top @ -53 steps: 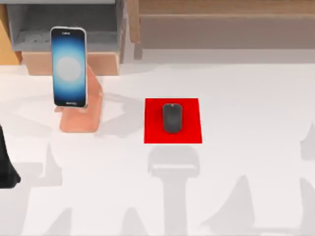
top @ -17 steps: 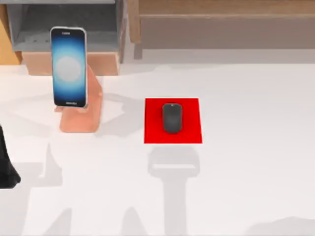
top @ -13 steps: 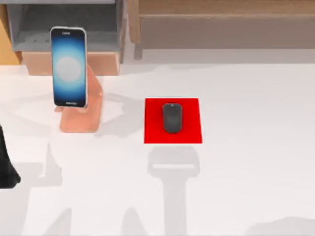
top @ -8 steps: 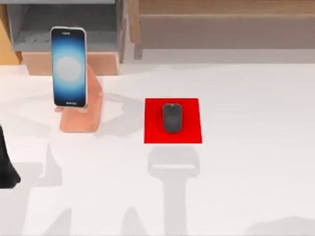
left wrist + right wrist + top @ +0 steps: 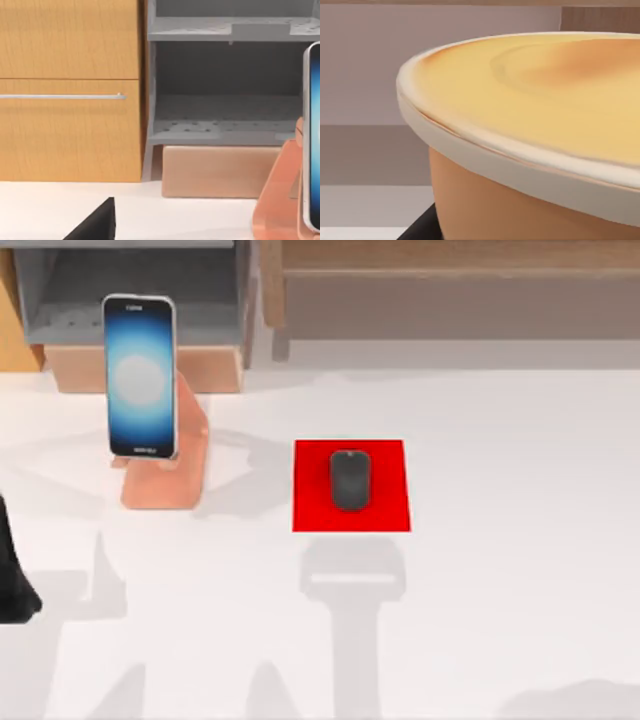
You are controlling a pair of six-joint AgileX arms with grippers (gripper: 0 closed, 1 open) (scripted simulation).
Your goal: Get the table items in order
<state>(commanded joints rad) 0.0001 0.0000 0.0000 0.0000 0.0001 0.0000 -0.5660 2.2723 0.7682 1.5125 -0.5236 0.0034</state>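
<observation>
The small dark grey oval mouse (image 5: 350, 480) lies flat at the middle of the red square mat (image 5: 310, 510), its long axis running front to back, near the middle of the white bench (image 5: 500, 570). The slim smartphone (image 5: 139, 376), silver-rimmed with a glowing blue-white screen, stands propped upright on the peach-coloured stand (image 5: 165, 480) at the bench's rear left, well apart from the mouse.

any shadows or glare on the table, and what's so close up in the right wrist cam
Top view: soft grey arm-shaped shadows fall across the table below the red mat; the phone screen glows. Right wrist view: a tan, cream-rimmed round object looms very close.
</observation>
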